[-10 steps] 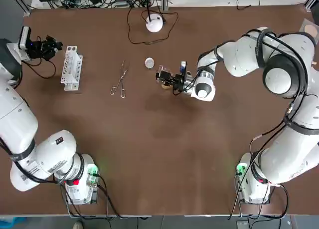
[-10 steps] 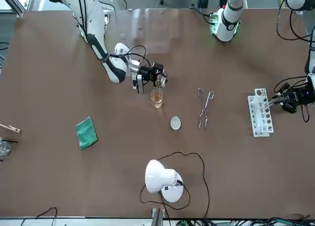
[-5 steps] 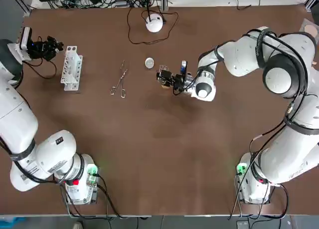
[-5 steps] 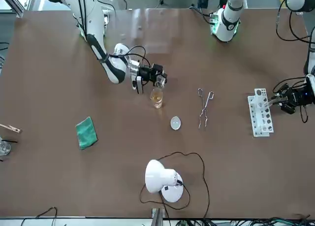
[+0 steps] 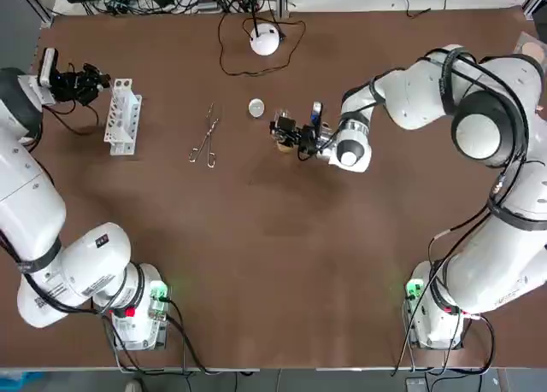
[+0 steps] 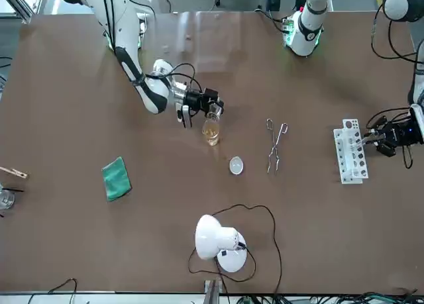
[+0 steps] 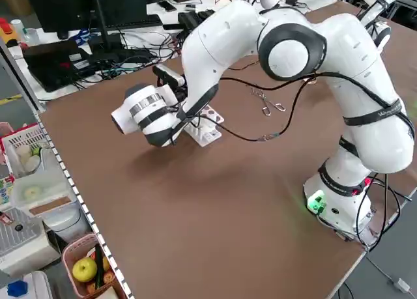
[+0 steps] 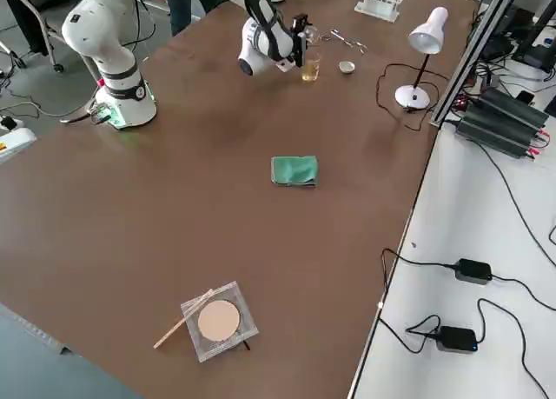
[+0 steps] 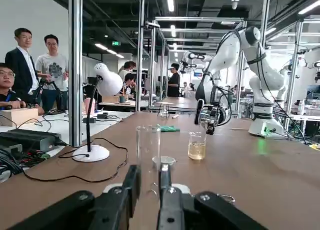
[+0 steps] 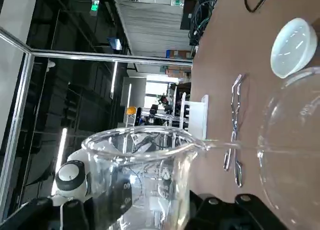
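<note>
Glass beaker tilted in right pincer — gripped.

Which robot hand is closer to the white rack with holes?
Left. The left gripper is right beside the rack; the right gripper is across the table, holding a beaker over a glass.

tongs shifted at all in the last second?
No. In the top view the tongs lie where they did, between the test tube rack and the white dish, at the same angle.
</note>
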Robot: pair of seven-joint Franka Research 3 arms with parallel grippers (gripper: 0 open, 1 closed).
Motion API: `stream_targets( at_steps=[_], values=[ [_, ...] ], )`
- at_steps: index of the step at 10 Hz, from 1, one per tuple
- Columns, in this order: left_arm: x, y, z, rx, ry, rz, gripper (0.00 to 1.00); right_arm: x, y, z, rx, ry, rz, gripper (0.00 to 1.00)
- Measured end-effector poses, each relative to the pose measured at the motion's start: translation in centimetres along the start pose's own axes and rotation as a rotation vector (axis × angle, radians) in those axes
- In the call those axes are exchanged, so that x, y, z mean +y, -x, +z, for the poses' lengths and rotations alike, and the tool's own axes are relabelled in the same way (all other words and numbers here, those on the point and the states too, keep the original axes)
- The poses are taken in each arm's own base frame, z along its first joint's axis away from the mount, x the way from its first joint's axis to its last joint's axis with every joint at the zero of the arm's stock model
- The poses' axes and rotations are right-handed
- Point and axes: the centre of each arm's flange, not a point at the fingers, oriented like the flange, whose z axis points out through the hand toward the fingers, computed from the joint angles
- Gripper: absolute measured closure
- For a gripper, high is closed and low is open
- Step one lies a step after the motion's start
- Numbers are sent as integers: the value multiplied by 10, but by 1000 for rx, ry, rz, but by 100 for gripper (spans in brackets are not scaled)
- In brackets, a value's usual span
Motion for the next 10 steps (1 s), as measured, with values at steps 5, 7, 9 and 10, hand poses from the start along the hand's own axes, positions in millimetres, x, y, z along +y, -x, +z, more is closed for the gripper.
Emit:
stream_targets(
  at_steps=[5, 7, 9, 10],
  values=[
    [1, 27, 1, 0, -7, 10, 79, 1, -3, -2, 6, 13, 73, 62],
    [2, 39, 2, 4, -8, 11, 79, -3, -6, -2, 7, 18, 86, 62],
    [3, 47, 2, 7, -9, 10, 79, -5, -7, -2, 7, 22, 102, 62],
    [3, 51, 2, 9, -10, 12, 79, -6, -8, -2, 8, 23, 112, 62]
  ],
)
